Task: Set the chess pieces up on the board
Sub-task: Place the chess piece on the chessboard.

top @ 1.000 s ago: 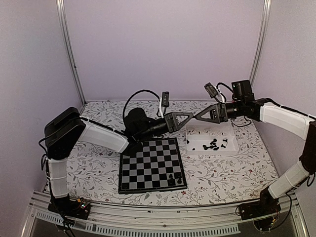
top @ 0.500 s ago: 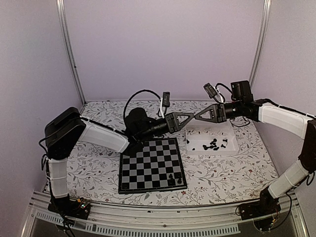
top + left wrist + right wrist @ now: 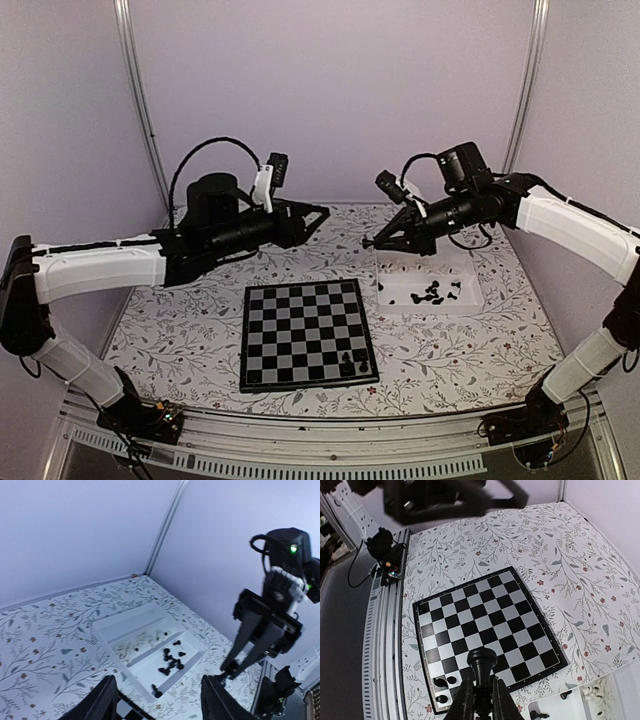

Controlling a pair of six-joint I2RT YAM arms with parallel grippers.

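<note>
The right gripper [image 3: 480,692] is clenched on one black chess piece [image 3: 480,661]. The long axis of the piece runs along the fingers, base outward. In the top view this gripper hangs above the left edge of the white tray [image 3: 478,293]. The board [image 3: 300,330] lies to the lower left of it, with a few pieces [image 3: 346,362] near its lower right corner. The left gripper [image 3: 160,700] is released and empty, raised at the upper middle, so the next placing seems to belong to the right arm.
</note>
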